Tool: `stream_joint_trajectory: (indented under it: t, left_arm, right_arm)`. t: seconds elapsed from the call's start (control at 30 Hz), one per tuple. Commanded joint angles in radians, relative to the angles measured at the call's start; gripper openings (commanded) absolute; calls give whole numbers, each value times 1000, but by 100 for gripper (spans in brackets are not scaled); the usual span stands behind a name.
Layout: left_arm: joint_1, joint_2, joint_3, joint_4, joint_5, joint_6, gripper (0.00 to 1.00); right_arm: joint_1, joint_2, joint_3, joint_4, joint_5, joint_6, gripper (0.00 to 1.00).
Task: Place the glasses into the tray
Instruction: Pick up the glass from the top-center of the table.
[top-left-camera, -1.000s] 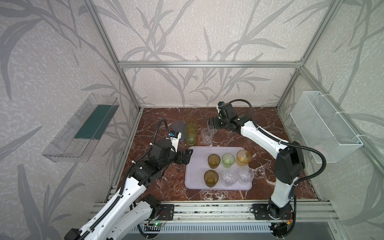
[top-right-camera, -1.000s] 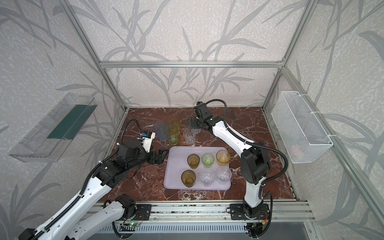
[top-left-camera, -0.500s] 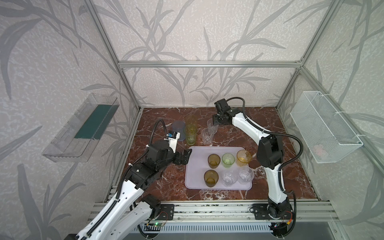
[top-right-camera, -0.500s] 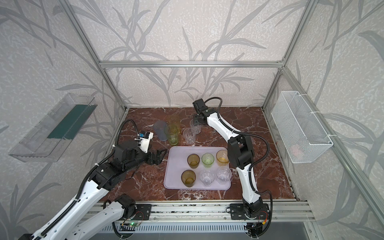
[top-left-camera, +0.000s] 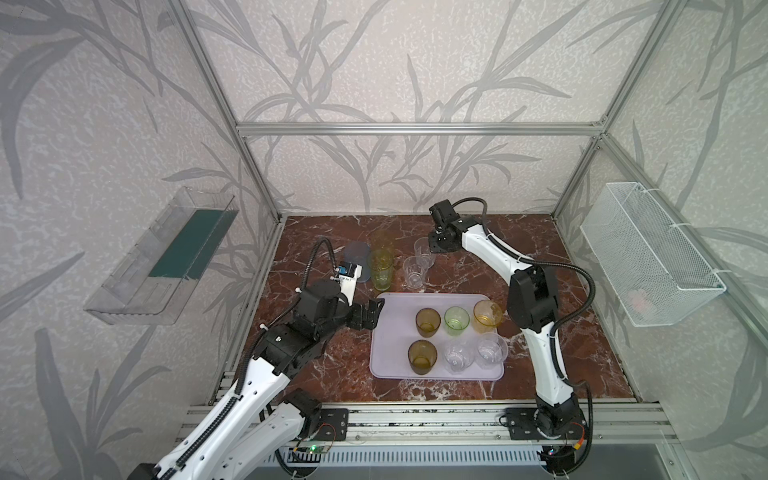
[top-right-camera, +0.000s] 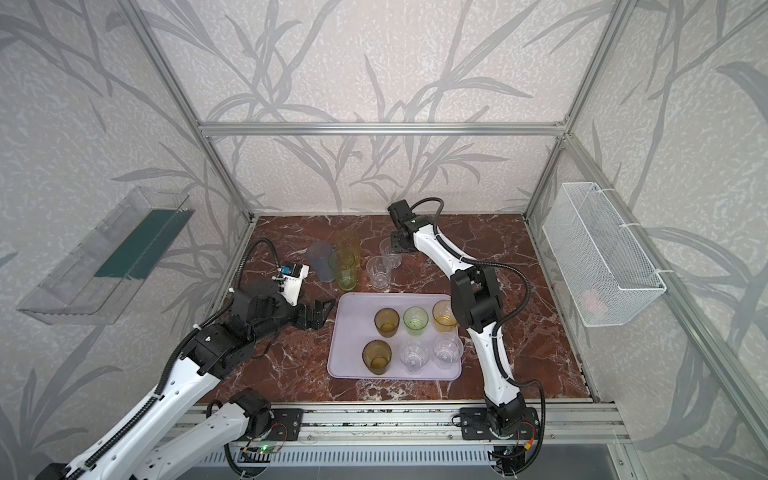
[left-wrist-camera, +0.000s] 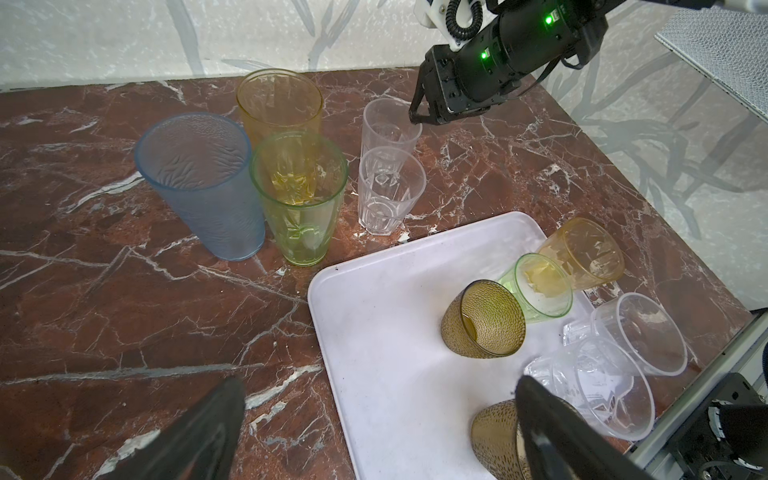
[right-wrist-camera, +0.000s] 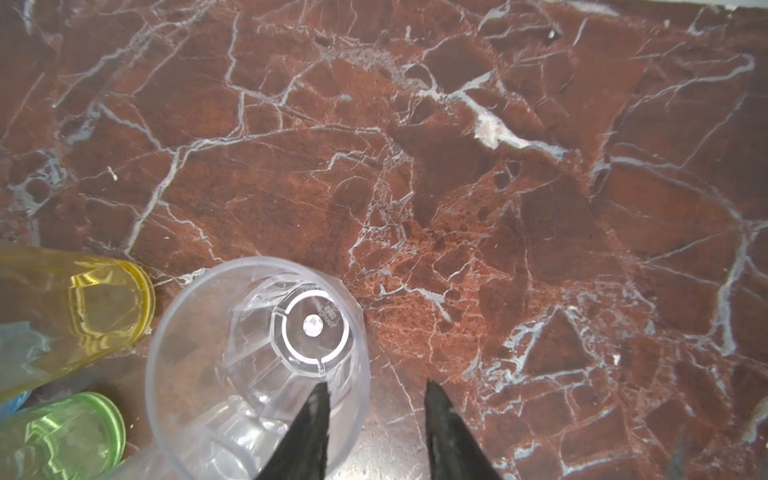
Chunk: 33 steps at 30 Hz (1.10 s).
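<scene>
R fingers (right-wrist-camera: 309, 436) astride rim of clear glass (right-wrist-camera: 249, 340), one inside, not clamped, L fingers (left-wrist-camera: 199, 436) wide apart, empty, by tray (left-wrist-camera: 374, 332) corner

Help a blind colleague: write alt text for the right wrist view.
The right gripper straddles the rim of a clear faceted glass: one finger inside, one outside. A yellow glass and green glass stand beside it.

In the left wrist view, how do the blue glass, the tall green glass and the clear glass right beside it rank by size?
1. blue glass
2. tall green glass, only a little smaller
3. clear glass, plainly smallest
</scene>
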Motion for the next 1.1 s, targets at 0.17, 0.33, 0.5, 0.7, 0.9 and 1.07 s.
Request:
stream_joint_trajectory:
  t: [0.17,0.33,0.5,0.7,0.9,1.07]
  left_arm:
    - [3,1,0,-6,-24,16,99]
    - [3,0,-1,-9,-33,19,99]
    - [5,-6,0,-9,-41,20,99]
    - [5,-4,0,-10,-45,20,99]
    - [4,-2,-1,-10,-45,20,99]
    - [5,-3,0,-10,-41,17,99]
  right_arm:
    - [-4,56,101,-72,-10,-6,27]
    - [-3,107,181,-135,20,-16,14]
    - [-4,158,260,-187,11,-21,12]
    - [-3,188,304,-210,5,-20,12]
    - [-4,189,309,-211,10,-21,8]
    - [-5,183,316,-225,18,-17,0]
